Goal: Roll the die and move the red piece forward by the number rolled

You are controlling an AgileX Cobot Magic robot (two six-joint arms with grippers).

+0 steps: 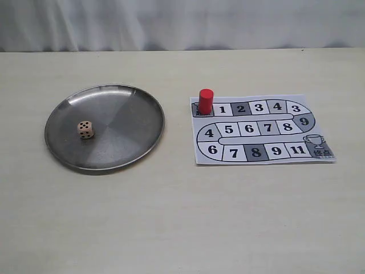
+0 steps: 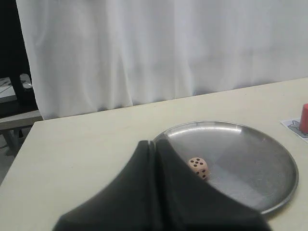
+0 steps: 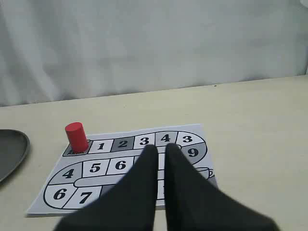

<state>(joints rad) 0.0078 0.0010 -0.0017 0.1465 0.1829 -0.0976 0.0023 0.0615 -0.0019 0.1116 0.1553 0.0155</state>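
Note:
The die [image 1: 85,129], a pale beige cube with black pips, lies in the left half of a round metal plate [image 1: 132,114] and shows five pips on top. The red piece [image 1: 205,100] stands upright on the start square of the paper board [image 1: 249,128], just left of square 1. Neither gripper shows in the exterior view. In the left wrist view my left gripper [image 2: 153,144] is shut and empty, its tips in the air in front of the plate, short of the die [image 2: 198,168]. My right gripper [image 3: 161,148] hovers short of the board [image 3: 120,165], shut with only a slit, away from the red piece [image 3: 76,136].
The board's track runs from 1 along three rows to a trophy square [image 1: 318,144] at the lower right. Plate and board lie side by side on a pale table [image 1: 182,217], with a white curtain [image 1: 182,23] behind its far edge.

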